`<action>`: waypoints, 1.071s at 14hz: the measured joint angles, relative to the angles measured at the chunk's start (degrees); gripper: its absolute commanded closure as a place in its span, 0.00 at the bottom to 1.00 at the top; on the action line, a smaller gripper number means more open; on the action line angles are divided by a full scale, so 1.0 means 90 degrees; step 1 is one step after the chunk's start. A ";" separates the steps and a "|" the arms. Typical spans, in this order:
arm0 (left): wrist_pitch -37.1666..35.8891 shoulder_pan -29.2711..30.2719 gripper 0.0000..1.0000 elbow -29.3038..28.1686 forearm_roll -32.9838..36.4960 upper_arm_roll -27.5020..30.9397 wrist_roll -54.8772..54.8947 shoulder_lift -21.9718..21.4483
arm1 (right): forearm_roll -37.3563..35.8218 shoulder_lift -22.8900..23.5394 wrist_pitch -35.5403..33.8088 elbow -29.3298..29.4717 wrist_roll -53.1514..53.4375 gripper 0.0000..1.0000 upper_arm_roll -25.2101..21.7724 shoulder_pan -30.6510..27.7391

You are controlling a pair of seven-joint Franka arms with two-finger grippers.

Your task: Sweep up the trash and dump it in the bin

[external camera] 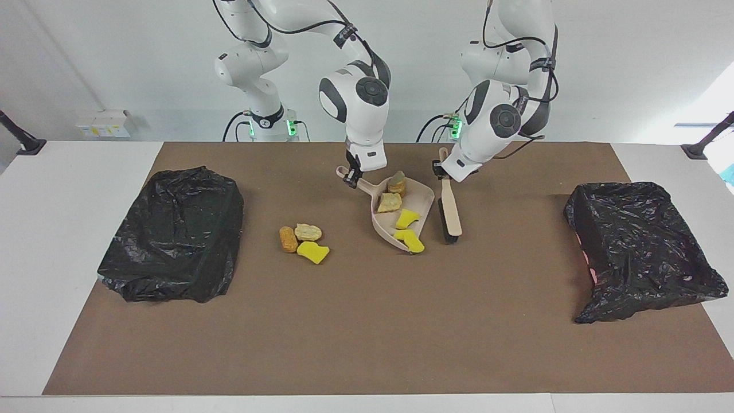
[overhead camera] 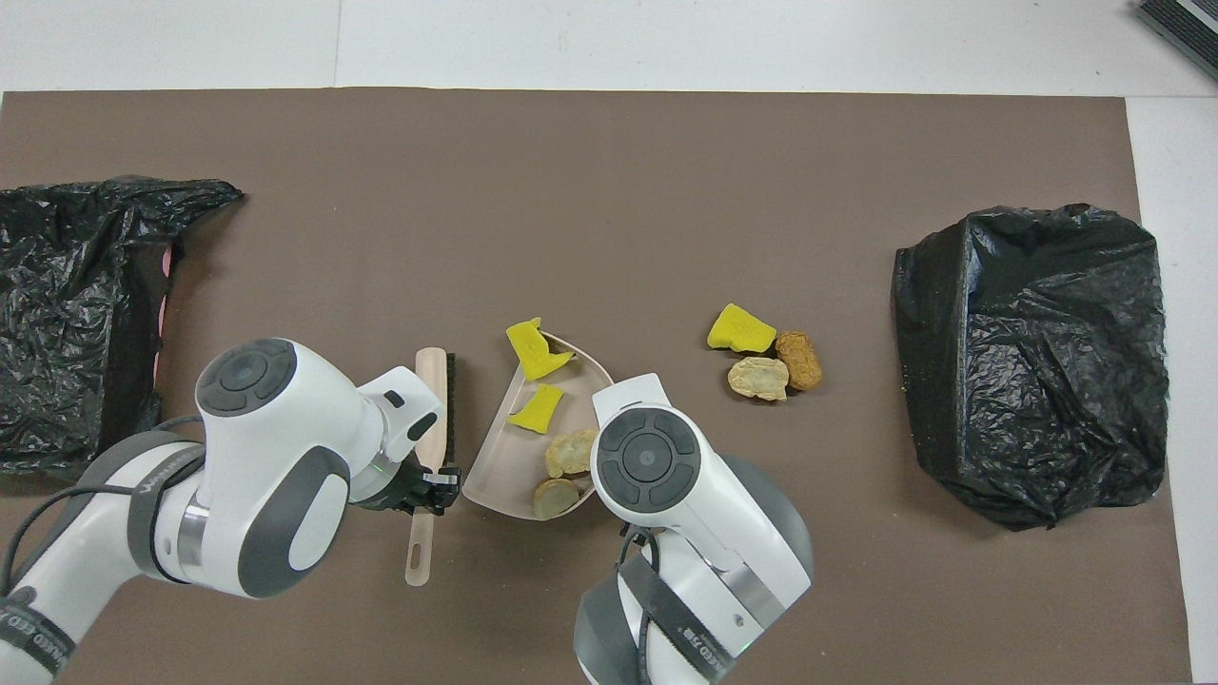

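Mid-surface, right gripper (external camera: 351, 179) is clamped on the dustpan (external camera: 421, 202) handle; 4 trash scraps (external camera: 406, 218) lie in the pan. Left gripper (external camera: 441, 170) is closed on the brush (external camera: 449, 209) beside it. 3 more scraps (external camera: 308, 232) lie toward the right arm's end.

Faint lettering is showing on the grey forearm link of the left arm (overhead camera: 152, 480) in the overhead view, and more on the grey link of the right arm (overhead camera: 680, 637) near the bottom edge; neither line is reading clearly enough to spell out. Nothing else is carrying legible text, labels or numbers.
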 measured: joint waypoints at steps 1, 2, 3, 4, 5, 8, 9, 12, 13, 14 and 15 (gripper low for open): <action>-0.0042 0.0074 1.00 0.0050 0.0087 0.0004 0.0022 0.0000 | 0.0000 -0.0043 0.0000 0.0021 0.0003 1.00 -0.0008 -0.0010; -0.0062 0.0148 1.00 0.0068 0.0139 0.0004 0.0095 0.0001 | -0.0001 -0.0118 -0.0008 0.0044 0.0008 1.00 -0.0015 -0.0037; -0.0070 0.0222 1.00 0.0069 0.0151 0.0007 0.0198 0.0003 | -0.0001 -0.0228 -0.0045 0.0062 0.0010 1.00 -0.0024 -0.0086; -0.0076 0.0275 1.00 0.0068 0.0152 0.0008 0.0260 0.0006 | -0.0002 -0.0373 -0.0105 0.0076 0.0011 1.00 -0.0033 -0.0164; -0.0078 0.0297 1.00 0.0068 0.0152 0.0007 0.0272 0.0010 | -0.0003 -0.0531 -0.0208 0.0085 0.0011 1.00 -0.0036 -0.0265; -0.0068 0.0243 1.00 0.0068 0.0152 -0.0098 0.0024 0.0016 | -0.0009 -0.1102 -0.0608 0.0105 0.0011 1.00 -0.0044 -0.0707; -0.0044 0.0109 1.00 0.0064 0.0152 -0.0134 -0.0206 0.0016 | -0.0016 -0.1313 -0.0771 0.0115 -0.0003 1.00 -0.0049 -0.0901; 0.0078 -0.0671 1.00 0.0030 0.0152 -0.0202 -0.1209 -0.0006 | -0.0039 -0.1998 -0.1306 0.0151 -0.0706 1.00 -0.0096 -0.1824; 0.0106 -0.0908 1.00 0.0006 0.0152 -0.0214 -0.1468 -0.0032 | -0.0041 -0.2139 -0.1475 0.0183 -0.1036 1.00 -0.0111 -0.2167; 0.0176 -0.1166 1.00 -0.0047 0.0152 -0.0222 -0.1773 -0.0079 | -0.0044 -0.2239 -0.1626 0.0240 -0.1408 1.00 -0.0126 -0.2546; 0.0324 -0.1444 1.00 -0.0136 0.0152 -0.0228 -0.2126 -0.0145 | -0.0045 -0.2299 -0.1740 0.0309 -0.1826 1.00 -0.0153 -0.2956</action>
